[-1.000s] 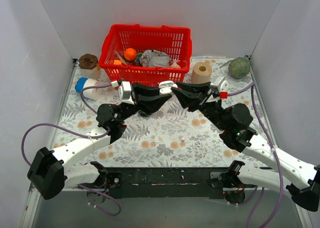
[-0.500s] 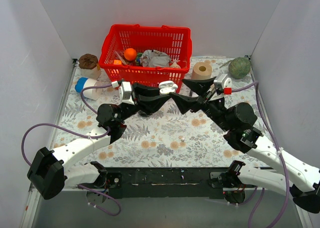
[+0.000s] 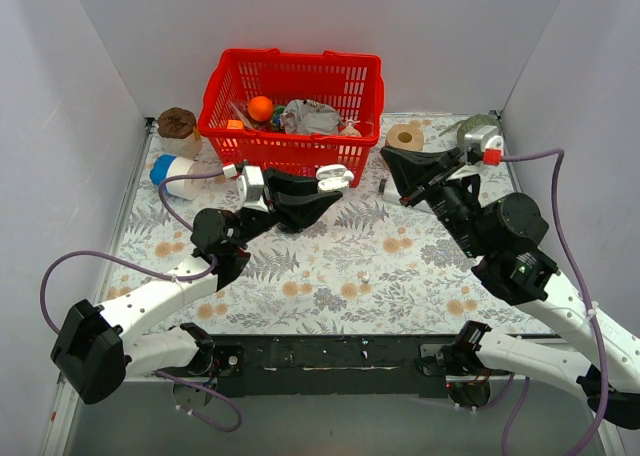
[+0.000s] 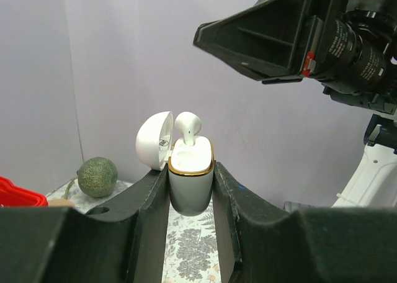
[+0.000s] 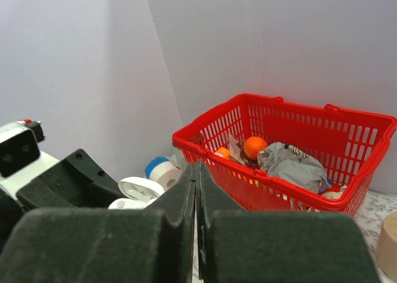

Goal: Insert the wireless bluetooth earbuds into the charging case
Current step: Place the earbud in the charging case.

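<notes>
**Left arm holds the open case up, right fingers pressed together**

The left arm reaches from the near edge toward the middle of the far edge, its wrist level. The left gripper (image 4: 191, 170) pinches the white charging case (image 4: 191, 193) by its sides, holding it upright above the counter just in front of the red basket (image 3: 290, 101). The case's lid (image 4: 154, 140) is swung open to one side. One white earbud (image 4: 188, 126) stands in the case, its head above the gold rim and its stem down inside.

The right arm rises steeply from the near right corner and bends toward the middle of the far edge. The right gripper (image 3: 395, 166) is apart from the case, with its fingers (image 5: 197, 190) pressed flat together and nothing between them.

The earbud hides the rest of the case's inside, so a second bud cannot be told. From above, the right wrist covers part of the green melon (image 3: 478, 134) in the far right corner, and the paper roll (image 3: 405, 136) shows beside it. A small dark item (image 3: 383, 184) lies near the right fingers, too small to name. A tiny white speck (image 3: 366, 275) sits mid-counter, and it cannot be told whether this is a bud.
</notes>
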Controlling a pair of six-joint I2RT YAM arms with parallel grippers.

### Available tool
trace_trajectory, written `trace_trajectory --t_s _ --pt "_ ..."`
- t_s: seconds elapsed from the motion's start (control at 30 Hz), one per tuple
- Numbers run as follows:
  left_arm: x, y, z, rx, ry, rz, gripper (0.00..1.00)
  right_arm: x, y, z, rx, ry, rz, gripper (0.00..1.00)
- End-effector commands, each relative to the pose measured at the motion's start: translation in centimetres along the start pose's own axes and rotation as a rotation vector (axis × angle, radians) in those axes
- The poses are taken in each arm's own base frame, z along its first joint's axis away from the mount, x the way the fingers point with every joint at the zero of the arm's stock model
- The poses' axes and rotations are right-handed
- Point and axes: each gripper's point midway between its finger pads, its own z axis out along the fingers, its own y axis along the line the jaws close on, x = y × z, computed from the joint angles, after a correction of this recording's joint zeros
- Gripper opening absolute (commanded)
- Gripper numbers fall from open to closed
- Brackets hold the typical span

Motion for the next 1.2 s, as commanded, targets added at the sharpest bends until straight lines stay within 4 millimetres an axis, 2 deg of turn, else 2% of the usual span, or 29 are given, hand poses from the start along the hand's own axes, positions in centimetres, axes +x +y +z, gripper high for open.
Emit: trace_trajectory --t_s 0.0,0.03,0.07,0.17,0.4,0.83,1.17 --pt "-1.0 -0.7 -0.3 0.012 -0.009 0.036 0.0 2.3 0.0 0.5 0.007 0.139 -0.064 0.01" --pt "-1.0 -0.6 -0.3 0.009 -0.006 0.04 0.0 2.4 0.4 0.6 -0.016 0.163 -0.073 0.01" --pt "-0.9 -0.7 -0.3 0.01 -0.004 0.042 0.0 3.5 0.5 0.8 -0.023 0.209 -0.085 0.01" --pt "-1.0 -0.6 -0.3 0.008 -0.003 0.046 0.0 4.6 0.8 1.0 -0.04 0.264 -0.093 0.01" --pt "-0.9 -0.4 -0.2 0.0 0.0 0.047 0.0 5.7 1.4 0.9 -0.073 0.308 -0.084 0.01" --pt "-0.5 -0.3 -0.1 -0.002 0.005 0.037 0.0 4.7 2.1 0.3 -0.111 0.28 -0.071 0.01" --pt "-0.1 -0.2 0.0 -0.001 0.01 0.027 0.0 4.8 3.2 0.2 -0.16 0.279 -0.061 0.01"
